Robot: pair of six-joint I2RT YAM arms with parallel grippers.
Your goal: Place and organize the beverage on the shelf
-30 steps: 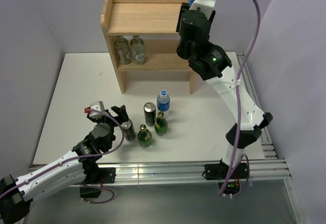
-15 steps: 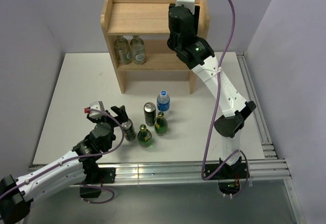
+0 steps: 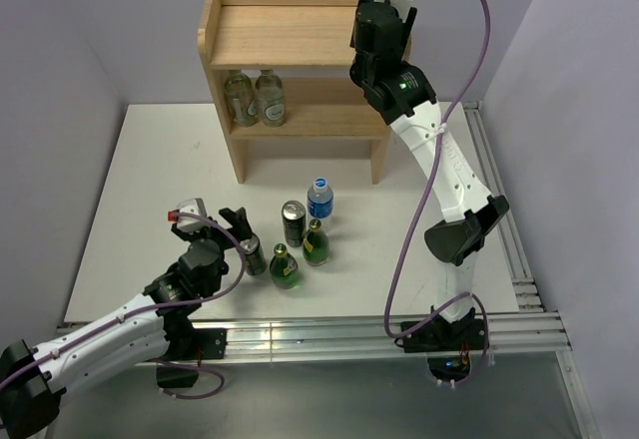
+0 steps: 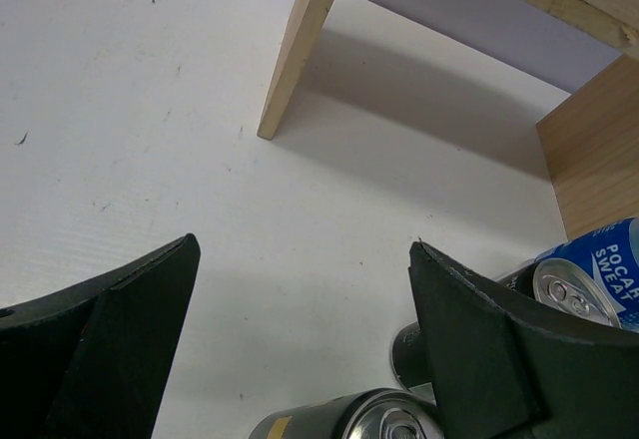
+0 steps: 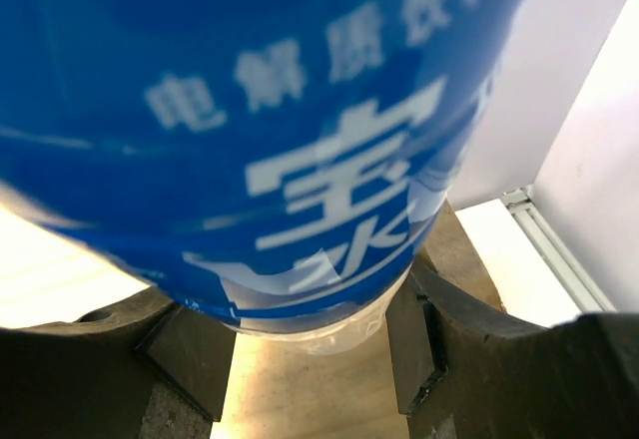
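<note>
Water bottle (image 5: pixel 300 110) tight between right gripper (image 5: pixel 310 329) fingers (left gripper (image 4: pixel 300 249) spread wide)

My top view looks down from high at the near edge over tabletop (image 3: pixel 150 160) and shelf (image 3: pixel 280 35); left wrist sits low, facing that same shelf; right wrist is pressed against a bottle (image 5: pixel 250 110).

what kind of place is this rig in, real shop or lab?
Most likely a lab robot cell, not a shop: plain walls box in a white table, an aluminium rail runs along its near edge, and the small wooden shelf looks like a stand-in prop.
</note>
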